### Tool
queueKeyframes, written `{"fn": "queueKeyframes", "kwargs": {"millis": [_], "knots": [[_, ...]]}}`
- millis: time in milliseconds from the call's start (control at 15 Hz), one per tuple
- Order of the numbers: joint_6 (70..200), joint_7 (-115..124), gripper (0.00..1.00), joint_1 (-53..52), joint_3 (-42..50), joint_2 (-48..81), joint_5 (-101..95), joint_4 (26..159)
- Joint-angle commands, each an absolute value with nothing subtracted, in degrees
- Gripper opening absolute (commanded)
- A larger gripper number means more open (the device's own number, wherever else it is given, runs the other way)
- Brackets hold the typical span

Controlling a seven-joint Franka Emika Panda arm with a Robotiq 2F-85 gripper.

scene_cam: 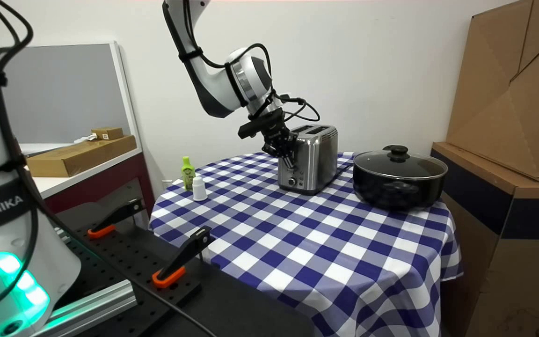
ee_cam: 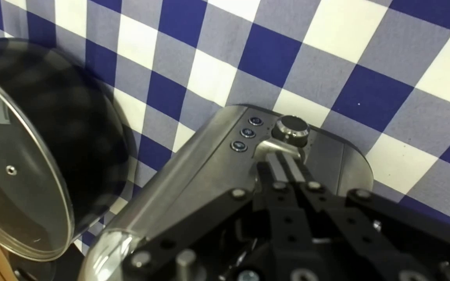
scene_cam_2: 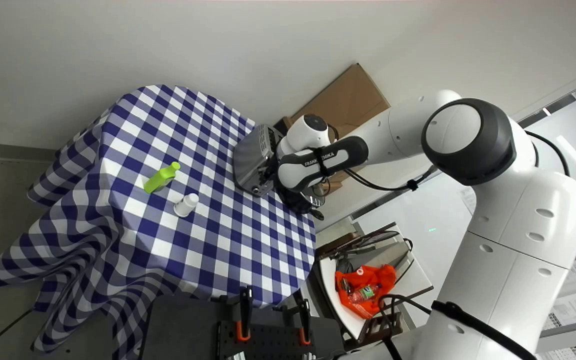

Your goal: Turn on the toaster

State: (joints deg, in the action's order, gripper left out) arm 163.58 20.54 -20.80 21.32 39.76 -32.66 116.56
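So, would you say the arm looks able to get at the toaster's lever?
Very likely yes: the shut gripper points at the lever with nothing seen between, though whether they touch is unclear.

A fabric cloth (scene_cam: 293,243) checked navy, grey-blue and white covers the table (scene_cam_2: 203,145), hanging in folds. Read as a clock face in an exterior view, a boxy silver metal two-slot toaster (scene_cam: 322,161) stands at twelve; a wide black pot (scene_cam: 399,185) with a glass lid (scene_cam: 400,169) at two; a lime-green narrow-necked bottle (scene_cam: 188,175) at ten; a small white bottle (scene_cam: 199,189) just beside that, on its five-o'clock side.
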Motion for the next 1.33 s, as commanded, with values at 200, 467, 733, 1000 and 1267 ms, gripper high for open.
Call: {"fn": "queueKeyframes", "kwargs": {"millis": [200, 467, 733, 1000, 1267], "knots": [[166.3, 21.4, 0.00, -22.0, 22.7, 44.2, -31.8, 115.7], [166.9, 21.3, 0.00, -21.8, 22.6, 45.0, -31.5, 116.1], [167.6, 21.0, 0.00, -21.5, 22.1, 45.6, -31.1, 116.3], [168.0, 20.8, 0.00, -21.0, 21.7, 46.8, -30.1, 115.7], [166.8, 19.7, 0.00, -20.5, 21.1, 43.9, -28.6, 117.2]]}}
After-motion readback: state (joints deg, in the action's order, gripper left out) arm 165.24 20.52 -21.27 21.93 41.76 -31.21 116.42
